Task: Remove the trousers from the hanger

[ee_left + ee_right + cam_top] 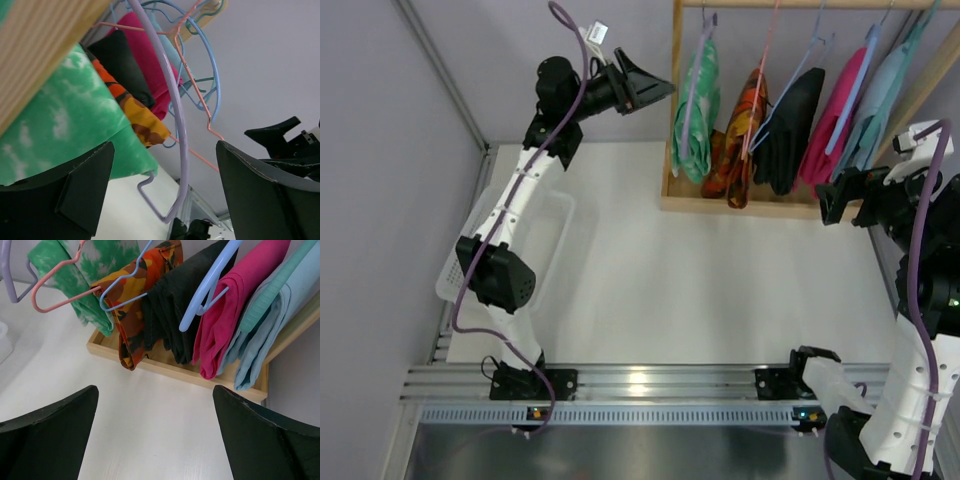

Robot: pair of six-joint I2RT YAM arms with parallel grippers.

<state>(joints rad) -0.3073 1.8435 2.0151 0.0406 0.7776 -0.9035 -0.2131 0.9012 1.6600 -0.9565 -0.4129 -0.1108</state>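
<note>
My left gripper gapes wide and empty beside the green trousers on the rack. The wooden post crowds close, and their purple hanger seemingly hangs between my fingers. My right gripper is likewise wide and empty.

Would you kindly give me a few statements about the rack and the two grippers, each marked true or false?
1. Five garments hang on the wooden rack. True.
2. The left gripper is shut on the green pair. False: its jaws are open and grip nothing.
3. The black pair hangs between the orange camouflage pair and the pink pair. True.
4. The right gripper holds the pink pair. False: it is open and empty, apart from the rack.
</note>
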